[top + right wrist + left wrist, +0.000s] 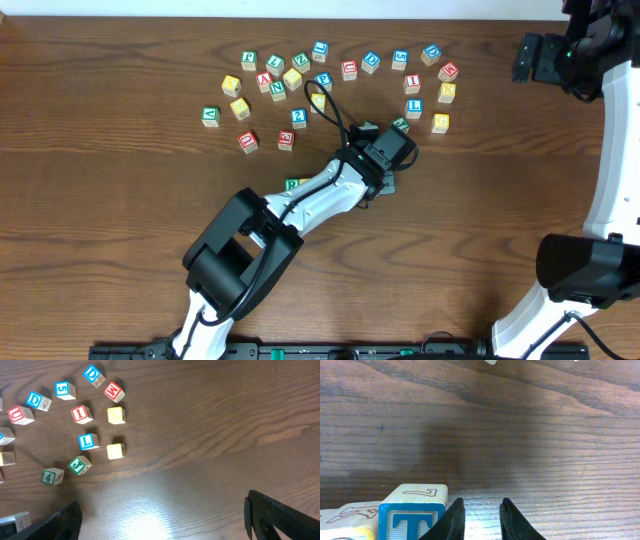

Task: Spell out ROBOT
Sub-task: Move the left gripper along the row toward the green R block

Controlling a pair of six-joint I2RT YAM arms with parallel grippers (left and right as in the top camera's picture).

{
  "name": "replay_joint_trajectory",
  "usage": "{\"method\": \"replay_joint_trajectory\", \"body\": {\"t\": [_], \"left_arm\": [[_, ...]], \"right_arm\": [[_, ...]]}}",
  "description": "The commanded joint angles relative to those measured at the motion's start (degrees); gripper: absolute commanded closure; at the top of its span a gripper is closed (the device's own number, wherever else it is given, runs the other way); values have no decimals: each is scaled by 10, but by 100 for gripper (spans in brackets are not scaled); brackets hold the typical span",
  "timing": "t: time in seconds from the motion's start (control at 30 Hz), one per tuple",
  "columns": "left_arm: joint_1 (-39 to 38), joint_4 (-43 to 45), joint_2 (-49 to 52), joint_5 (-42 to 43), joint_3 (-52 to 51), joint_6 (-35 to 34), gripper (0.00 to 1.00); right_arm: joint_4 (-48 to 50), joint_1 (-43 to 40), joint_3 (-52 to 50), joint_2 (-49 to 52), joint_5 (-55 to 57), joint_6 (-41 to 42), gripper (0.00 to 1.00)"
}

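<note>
- The left pincer (481,512) hangs low over the worktop (520,435), its jaws narrowly apart with nothing between them.
- The blue-framed T cube (412,522) sits just beside one finger.
- The green R cube (291,184) peeks out from under the left arm.
- The right pincer (162,505) gapes wide and empty, high up and to the right of the loose cubes (85,435).

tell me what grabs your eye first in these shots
A loose scatter of colourful letter cubes fills the far middle of the table, with the white left arm stretched diagonally toward it. In the left wrist view, a blue-framed T cube sits just beside the left pincer, whose jaws stand slightly apart and empty.
</note>
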Motion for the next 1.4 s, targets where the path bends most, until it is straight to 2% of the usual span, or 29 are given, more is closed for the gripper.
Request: {"method": "replay_joint_trajectory", "body": {"t": [0.0, 0.23, 0.43, 0.53, 0.87, 1.03, 1.37], "left_arm": [[3, -5, 2, -3, 18, 9, 76], [44, 9, -42, -38, 33, 45, 76], [71, 28, -28, -38, 33, 110, 90], [73, 27, -21, -32, 33, 123, 92], [61, -19, 8, -31, 32, 108, 92], [61, -29, 9, 4, 32, 100, 93], [60, -53, 9, 15, 32, 89, 92]], "right_arm": [[-1, -2, -1, 0, 0, -7, 1], [-1, -2, -1, 0, 0, -7, 1], [-1, -2, -1, 0, 0, -7, 1], [-1, -2, -1, 0, 0, -7, 1], [-1, -2, -1, 0, 0, -7, 1], [-1, -2, -1, 0, 0, -7, 1], [-1, -2, -1, 0, 0, -7, 1]]}}
